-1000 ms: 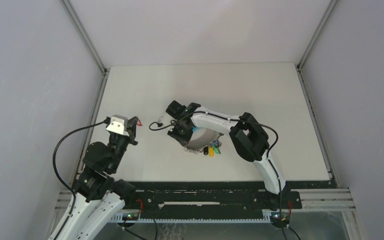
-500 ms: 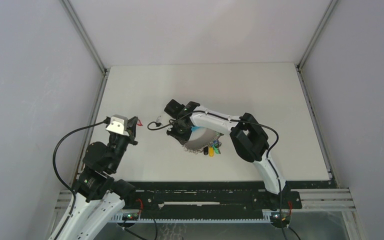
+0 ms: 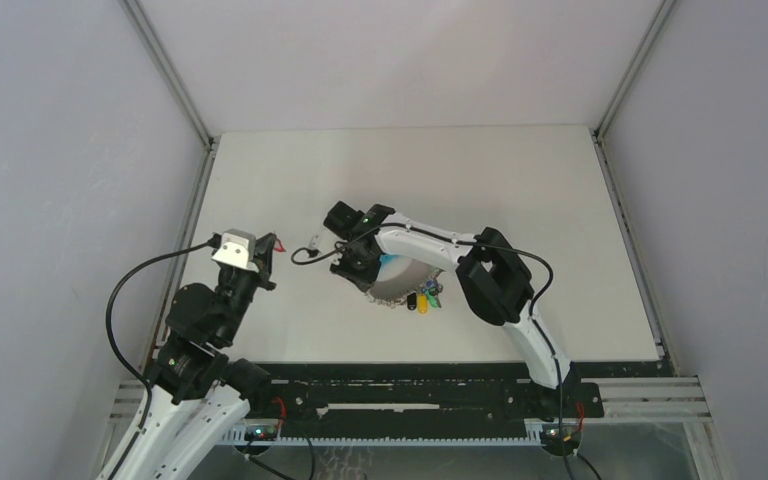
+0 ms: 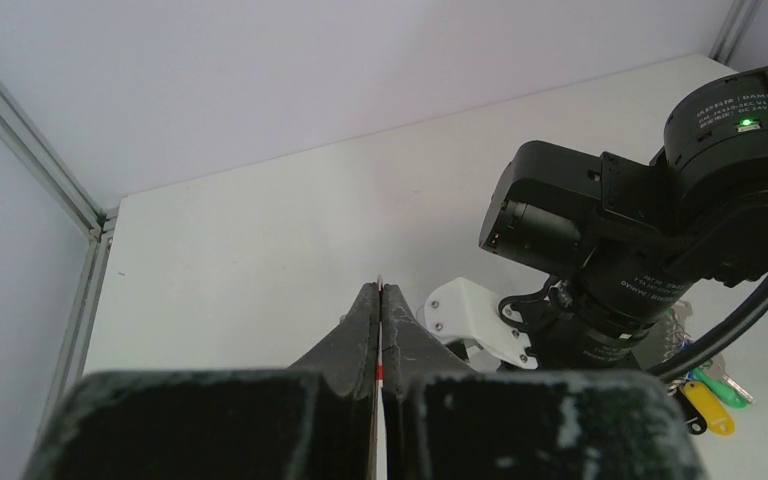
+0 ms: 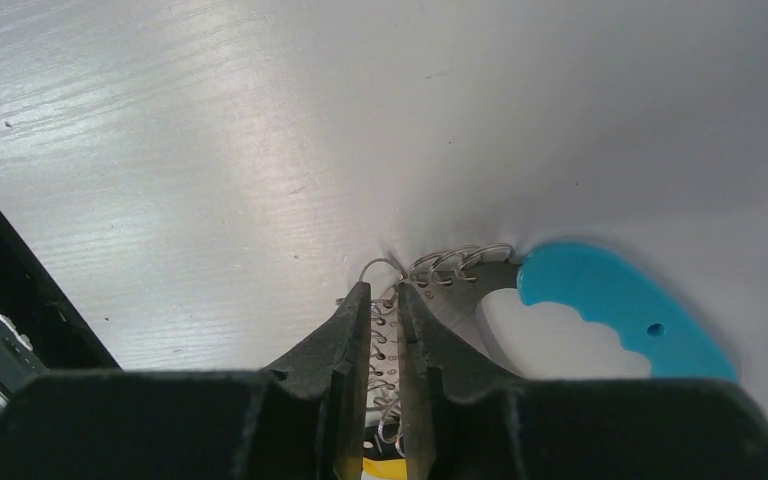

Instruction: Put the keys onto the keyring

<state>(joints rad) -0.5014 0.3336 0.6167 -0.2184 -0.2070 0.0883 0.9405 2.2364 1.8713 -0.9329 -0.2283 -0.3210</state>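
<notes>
Two grippers are pictured over a white table (image 3: pixel 520 200), each closed on a different part of the job. The left gripper (image 4: pixel 380 300) is held raised above the table's left side, its jaws pressed almost flat together. The key (image 3: pixel 277 243) is pinched edge-on between them: in the left wrist view only a thin red strip of the tag and a silver tip beyond the fingertips can be seen.

The keyring (image 5: pixel 600 300) lies flat near the table's middle, well apart from the key, to its right. The right gripper (image 5: pixel 383 292) is lowered onto the ring's left edge, its jaws narrowed onto the grey metal plate edged with small wire rings, which shows between the fingers. The light-blue band is seen just beside the right finger. Several tagged keys (image 3: pixel 422 300), yellow and green among them, are fanned out at the ring's near rim.
</notes>
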